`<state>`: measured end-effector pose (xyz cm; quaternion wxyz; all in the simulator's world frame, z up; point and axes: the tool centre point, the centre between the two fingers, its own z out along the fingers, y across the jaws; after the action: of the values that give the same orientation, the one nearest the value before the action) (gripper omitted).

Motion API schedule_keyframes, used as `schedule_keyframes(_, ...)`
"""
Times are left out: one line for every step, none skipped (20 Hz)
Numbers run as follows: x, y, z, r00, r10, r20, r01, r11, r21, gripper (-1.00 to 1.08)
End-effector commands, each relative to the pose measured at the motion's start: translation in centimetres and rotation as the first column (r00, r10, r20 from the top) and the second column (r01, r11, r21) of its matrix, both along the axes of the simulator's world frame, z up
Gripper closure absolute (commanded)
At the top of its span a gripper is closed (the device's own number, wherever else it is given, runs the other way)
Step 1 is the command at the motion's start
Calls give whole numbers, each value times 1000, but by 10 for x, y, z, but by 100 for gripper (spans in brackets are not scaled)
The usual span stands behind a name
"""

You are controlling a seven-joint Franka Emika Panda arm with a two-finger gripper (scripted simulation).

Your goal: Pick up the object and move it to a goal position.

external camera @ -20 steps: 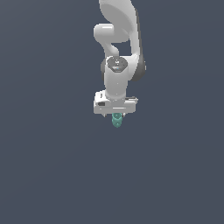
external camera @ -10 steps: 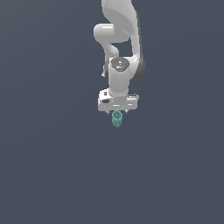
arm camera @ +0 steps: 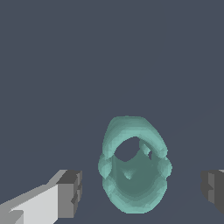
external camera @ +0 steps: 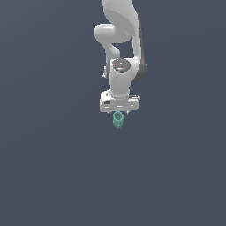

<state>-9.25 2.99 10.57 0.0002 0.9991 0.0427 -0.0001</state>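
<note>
White gripper [external camera: 118,113] astride teal object [external camera: 118,120]

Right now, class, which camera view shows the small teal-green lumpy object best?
The wrist view: the small teal-green lumpy object fills much of the picture, showing its hollow opening and bumpy rim between the end effector's grey fingertips, apart from both. In the exterior view it is only a tiny blob under the white bar.
</note>
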Motion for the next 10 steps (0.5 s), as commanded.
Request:
schedule_keyframes(-1, 0, -7, 1000, 0, -1, 0, 1000, 0, -92)
schedule_keyframes(-1, 0, -10, 1000, 0, -1, 0, 1000, 0, -92)
schedule_keyframes(-1, 0, -15, 1000, 0, -1, 0, 1000, 0, -92)
schedule_keyframes(-1, 0, -20, 1000, 0, -1, 0, 1000, 0, -92)
schedule_keyframes(-2, 0, -25, 1000, 0, 0, 0, 1000, 0, -92)
schedule_keyframes(-2, 0, -29, 1000, 0, 0, 0, 1000, 0, -92)
schedule_keyframes(-2, 0, -34, 1000, 0, 0, 0, 1000, 0, -92)
schedule_keyframes(-2, 0, -37, 1000, 0, 0, 0, 1000, 0, -92)
schedule_keyframes(-2, 0, -40, 1000, 0, 0, 0, 1000, 0, -92)
schedule_keyframes(-2, 0, -42, 1000, 0, 0, 0, 1000, 0, -92)
